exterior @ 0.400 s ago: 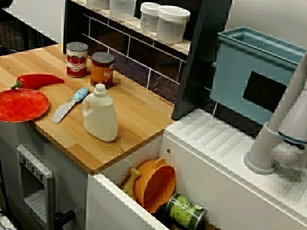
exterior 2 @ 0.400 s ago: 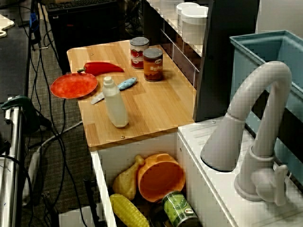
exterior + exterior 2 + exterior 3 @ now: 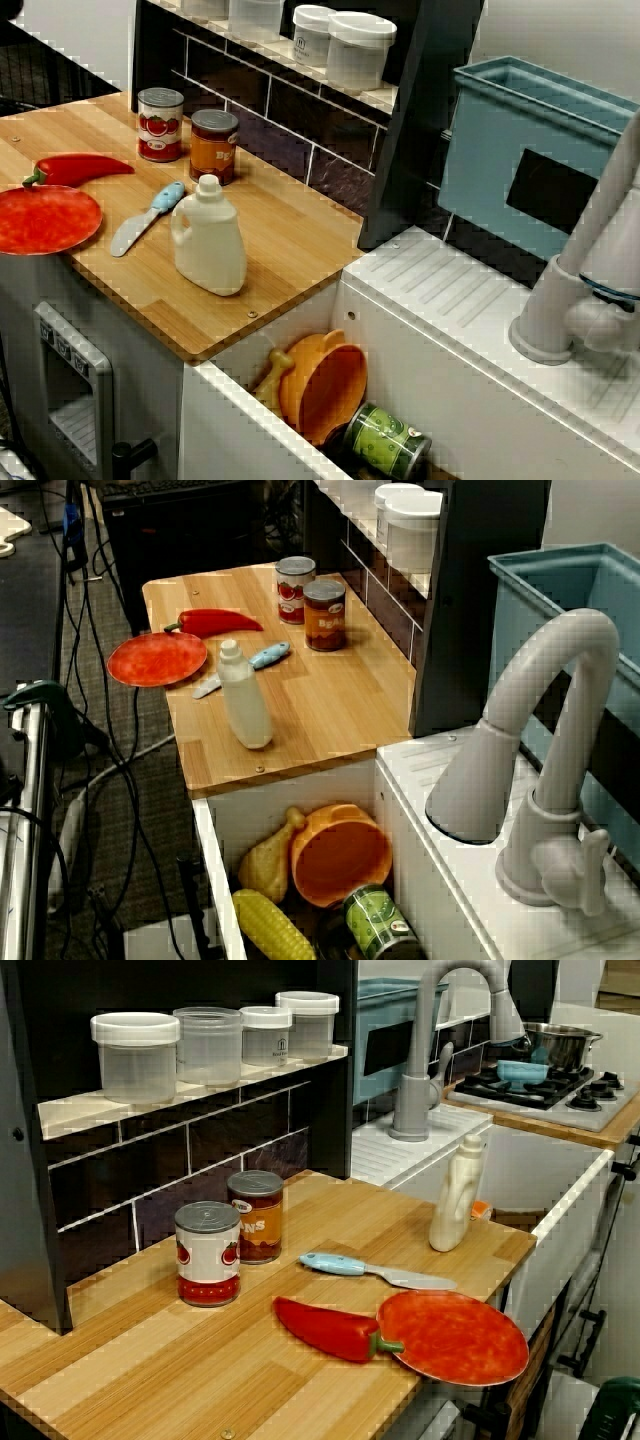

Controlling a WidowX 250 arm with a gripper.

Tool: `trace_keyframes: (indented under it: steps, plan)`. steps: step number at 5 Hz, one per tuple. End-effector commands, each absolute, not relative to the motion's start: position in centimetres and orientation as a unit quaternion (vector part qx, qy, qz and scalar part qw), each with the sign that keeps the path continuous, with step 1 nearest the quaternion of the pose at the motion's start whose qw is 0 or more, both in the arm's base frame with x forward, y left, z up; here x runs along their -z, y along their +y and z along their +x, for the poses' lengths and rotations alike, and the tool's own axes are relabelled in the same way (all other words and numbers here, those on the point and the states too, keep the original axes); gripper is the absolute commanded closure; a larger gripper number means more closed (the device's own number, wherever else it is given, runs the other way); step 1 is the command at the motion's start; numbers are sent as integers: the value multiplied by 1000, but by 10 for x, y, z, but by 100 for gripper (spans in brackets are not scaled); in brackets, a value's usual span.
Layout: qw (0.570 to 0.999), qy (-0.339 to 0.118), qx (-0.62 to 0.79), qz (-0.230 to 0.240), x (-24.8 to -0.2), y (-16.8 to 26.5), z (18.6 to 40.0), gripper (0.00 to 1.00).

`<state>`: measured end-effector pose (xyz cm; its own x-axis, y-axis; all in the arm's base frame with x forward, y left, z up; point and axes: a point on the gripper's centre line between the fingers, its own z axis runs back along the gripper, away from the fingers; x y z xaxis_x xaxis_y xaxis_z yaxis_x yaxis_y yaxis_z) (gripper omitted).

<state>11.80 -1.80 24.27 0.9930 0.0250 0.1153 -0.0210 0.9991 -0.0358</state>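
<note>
End effector out of every view; whether it is open or closed cannot be told. On the wooden table: red plate, red pepper just beside it, blue-handled knife, tomato can, orange can, white bottle upright near the table's front edge. Orange bowl lies in the sink.

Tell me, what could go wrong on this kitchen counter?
1. The red plate hangs partly over the front edge of the wooden counter, so a bump could send it to the floor.
2. The white bottle is tall and narrow and stands near the end beside the sink. A nudge might tip it in.
</note>
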Motion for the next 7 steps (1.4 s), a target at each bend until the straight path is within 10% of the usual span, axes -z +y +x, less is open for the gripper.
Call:
trace_keyframes:
  steps: [1, 7]
  plan:
    - [987, -46, 149, -25, -239, -29, 163, 0]
    - [923, -48, 382, -16, -170, -54, 240, 0]
